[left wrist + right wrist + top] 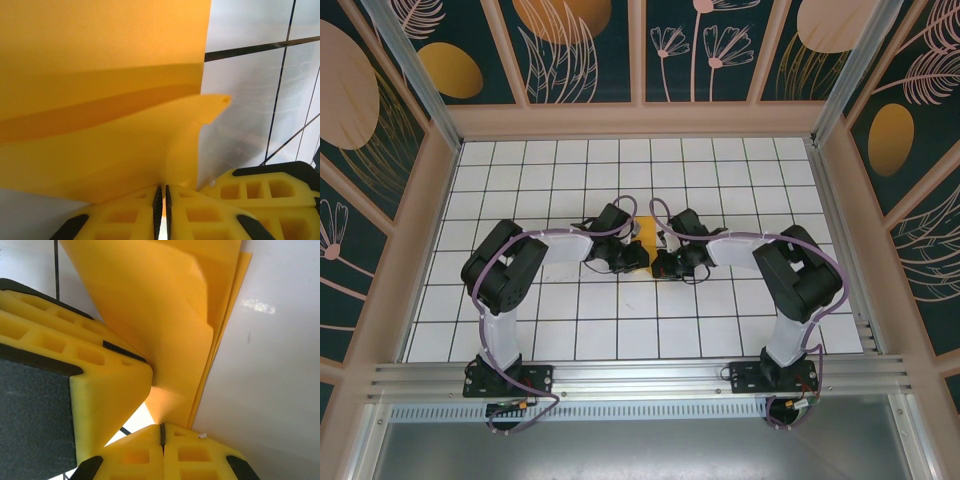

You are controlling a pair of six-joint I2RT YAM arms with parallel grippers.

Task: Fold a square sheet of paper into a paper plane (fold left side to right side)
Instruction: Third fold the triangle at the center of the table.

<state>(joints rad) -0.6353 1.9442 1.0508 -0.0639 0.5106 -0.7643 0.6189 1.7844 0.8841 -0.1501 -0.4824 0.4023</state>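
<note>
The right gripper [162,429] clamps the square sheet of paper [100,50] mid-frame, layered edges fanned, wide tiled table [520,180] all around.

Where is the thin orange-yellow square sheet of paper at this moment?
The orange-yellow paper sheet is at the centre of the white tiled table in the top view, pinched by the right gripper.

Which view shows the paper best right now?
Left wrist: the paper is close up, its fold bands and curled corner clear, the left gripper slightly open. Right wrist shows stacked layer edges meeting the right gripper. Top external shows a small yellow patch between the grippers.
</note>
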